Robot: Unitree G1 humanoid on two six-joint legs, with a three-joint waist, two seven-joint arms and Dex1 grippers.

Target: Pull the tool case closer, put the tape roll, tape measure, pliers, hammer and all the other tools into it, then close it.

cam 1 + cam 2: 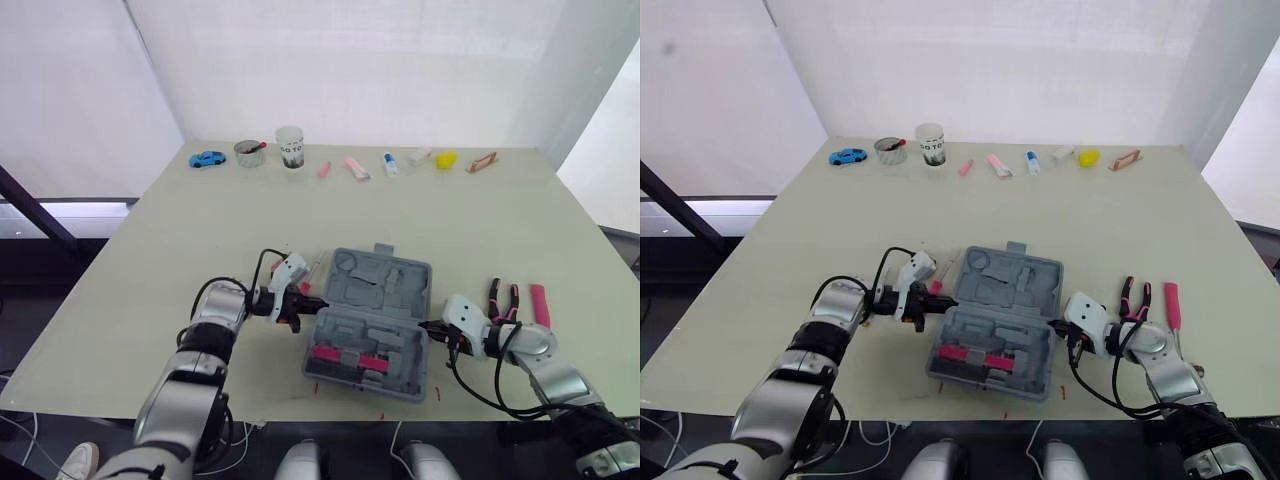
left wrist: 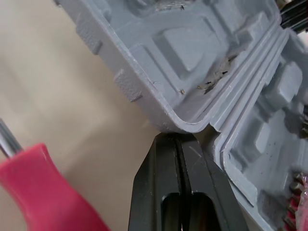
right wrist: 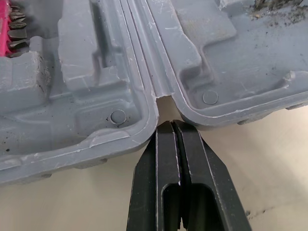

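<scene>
**Tool case (image 1: 372,325) open near us – packing barely begun**

From the head cameras we see the case lying flat and open in the lower centre of the frame, close to the near edge of the table (image 1: 450,220). Its near half holds a pink-and-red insert (image 1: 350,357); the other moulded pockets look bare. The left gripper (image 1: 312,305) meets the case's left side and the right gripper (image 1: 425,326) its right side, each at the hinge line. The pliers (image 1: 503,298) and a pink bar (image 1: 540,305) lie on the table at lower right, just beyond the right gripper. Small items line the far edge, among them a blue toy car (image 1: 207,158) and a cup (image 1: 290,146).

At the left wrist, the black fingers are pressed together with nothing between them, their tips against the corner where the two halves join. A red-handled screwdriver (image 2: 43,187) lies just beside them on the table.

At the right wrist, the fingers are likewise closed and empty, with their tips in the hinge notch.

We judge the pull-in close to finished – loading the tools and closing the lid remain.
</scene>
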